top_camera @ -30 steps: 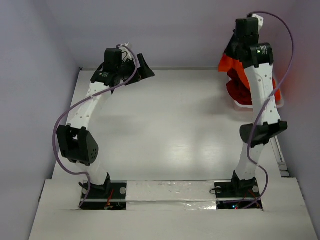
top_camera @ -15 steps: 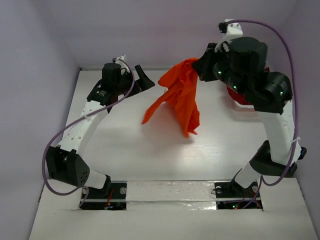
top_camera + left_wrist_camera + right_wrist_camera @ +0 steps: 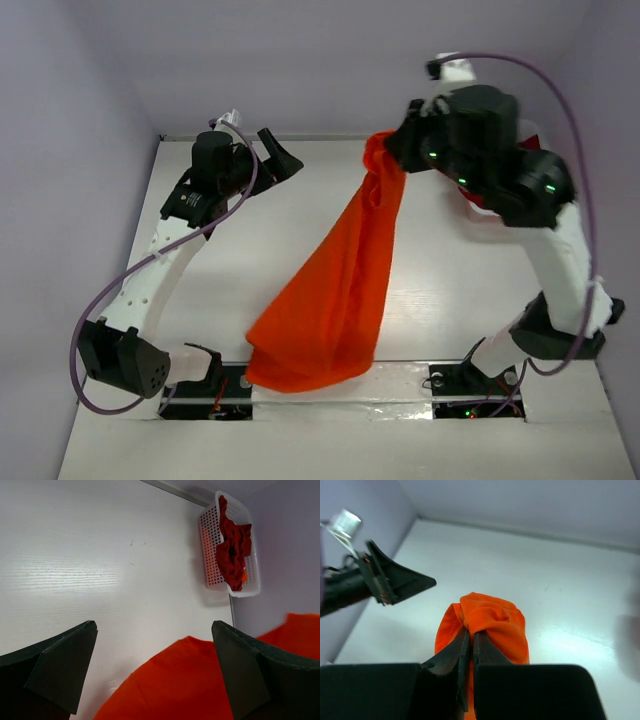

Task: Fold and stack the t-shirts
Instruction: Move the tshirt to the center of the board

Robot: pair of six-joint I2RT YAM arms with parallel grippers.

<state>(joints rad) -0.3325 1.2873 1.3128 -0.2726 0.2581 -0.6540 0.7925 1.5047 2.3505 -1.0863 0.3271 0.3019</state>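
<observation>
From above, the bright orange cloth t-shirt [image 3: 335,290], bunched far right a second ago, now drapes from the right gripper [image 3: 393,142] to the near edge, ready for spreading. The left wrist view shows the left gripper [image 3: 154,630] spread and empty, and the dark red cloth t-shirt [image 3: 232,545] in the white lattice basket [image 3: 207,540] far right. In the right wrist view the jaws pinch a bunched fold of orange cloth.

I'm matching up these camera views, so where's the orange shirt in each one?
Top external: orange shirt, diagonal from right gripper to bottom centre.
Left wrist: shirt along bottom and lower right.
Right wrist: shirt at centre, pinched in the jaws.
Shared landmark: left gripper, open, in all three.
</observation>
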